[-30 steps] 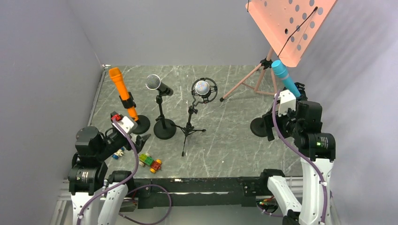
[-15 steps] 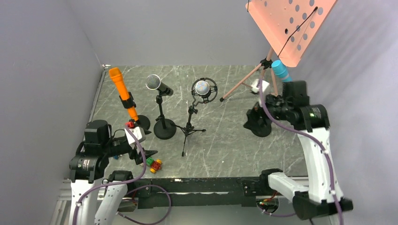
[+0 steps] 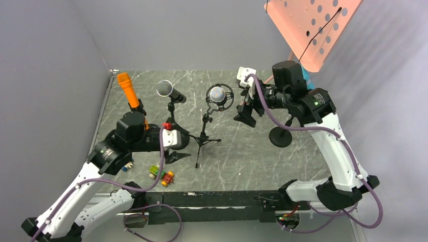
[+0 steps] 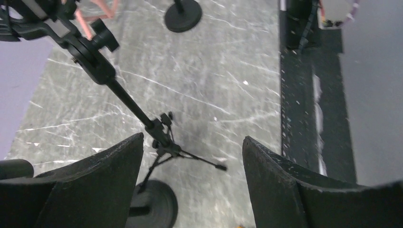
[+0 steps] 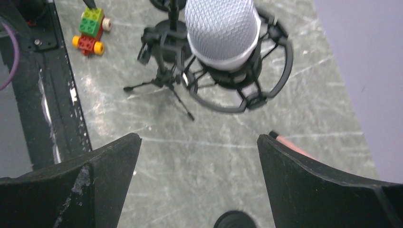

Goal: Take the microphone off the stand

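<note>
A silver-headed microphone [image 3: 218, 94] sits in a black ring mount on a tripod stand [image 3: 202, 139]. My right gripper [image 3: 245, 112] is open and empty just right of it. In the right wrist view the mic head [image 5: 222, 31] and ring mount [image 5: 247, 81] lie beyond the open gripper [image 5: 199, 138], apart from it. My left gripper [image 3: 177, 151] is open and empty well above the tripod legs. In the left wrist view the tripod [image 4: 164, 145] lies beyond the open gripper [image 4: 192, 140].
An orange mic [image 3: 127, 86] and a black mic with a silver head [image 3: 167, 90] stand on round bases at the left. A blue mic [image 3: 303, 75] is mostly hidden behind my right arm; its base [image 3: 281, 136] shows. A salmon music stand [image 3: 313, 25] is at the back right. A toy brick car [image 3: 161, 175] lies near the front.
My right arm swung left from the blue mic's stand to beside the ring-mounted mic. My left arm reached forward and right toward the tripod.
</note>
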You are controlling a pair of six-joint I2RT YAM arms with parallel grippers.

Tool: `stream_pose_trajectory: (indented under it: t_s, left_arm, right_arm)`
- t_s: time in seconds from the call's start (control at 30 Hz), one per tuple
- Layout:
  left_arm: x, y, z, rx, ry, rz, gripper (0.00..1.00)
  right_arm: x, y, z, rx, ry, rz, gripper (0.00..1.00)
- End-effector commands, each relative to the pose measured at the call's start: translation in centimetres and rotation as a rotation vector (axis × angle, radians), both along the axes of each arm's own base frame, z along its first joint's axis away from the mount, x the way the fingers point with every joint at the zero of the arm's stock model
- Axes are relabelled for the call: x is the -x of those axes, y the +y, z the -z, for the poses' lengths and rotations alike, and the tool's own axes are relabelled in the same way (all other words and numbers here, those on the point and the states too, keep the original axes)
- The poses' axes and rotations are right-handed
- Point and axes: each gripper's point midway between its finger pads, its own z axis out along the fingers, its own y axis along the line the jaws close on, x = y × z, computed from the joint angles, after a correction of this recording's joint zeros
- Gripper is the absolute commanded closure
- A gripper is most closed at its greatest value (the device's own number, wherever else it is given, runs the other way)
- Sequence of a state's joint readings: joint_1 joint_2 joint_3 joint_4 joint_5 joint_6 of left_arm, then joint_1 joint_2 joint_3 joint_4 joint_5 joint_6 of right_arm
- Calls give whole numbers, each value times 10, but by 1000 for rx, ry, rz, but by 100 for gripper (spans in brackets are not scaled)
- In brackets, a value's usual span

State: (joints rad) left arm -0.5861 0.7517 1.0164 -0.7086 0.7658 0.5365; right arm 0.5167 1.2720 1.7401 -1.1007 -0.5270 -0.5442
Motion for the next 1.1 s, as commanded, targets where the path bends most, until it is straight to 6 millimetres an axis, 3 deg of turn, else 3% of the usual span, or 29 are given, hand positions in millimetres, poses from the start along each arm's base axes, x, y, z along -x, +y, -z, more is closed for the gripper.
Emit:
stream_pose_trajectory:
  t_s: [0.0,0.1,0.3,0.6,0.7,0.87,1.07]
  left_arm:
    - [-44,-26,-28,143,-87,-210,20]
    - [-63,-39,-29,158,-108,-299,20]
    - [-97,-48,-33,187,-144,-494,18]
    - [-104,-61,-19,185,-150,-488,18]
    - [-103,-62,-10,166,-155,-477,23]
    - [-103,-67,-13,183,-183,-448,32]
    - [-100,-77,-17,214,-183,-404,44]
  right_arm:
    - [-22,19,-37,-73,-131,-1,0]
    - [-27,27,-46,-106,-148,-12,0]
    - [-31,29,-51,-102,-196,-30,0]
    - [-40,62,-49,-123,-255,-94,0]
    - [-38,74,-44,-108,-297,-120,0]
    - [-40,86,-40,-108,-314,-123,2]
    - [-42,92,-35,-85,-337,-121,14]
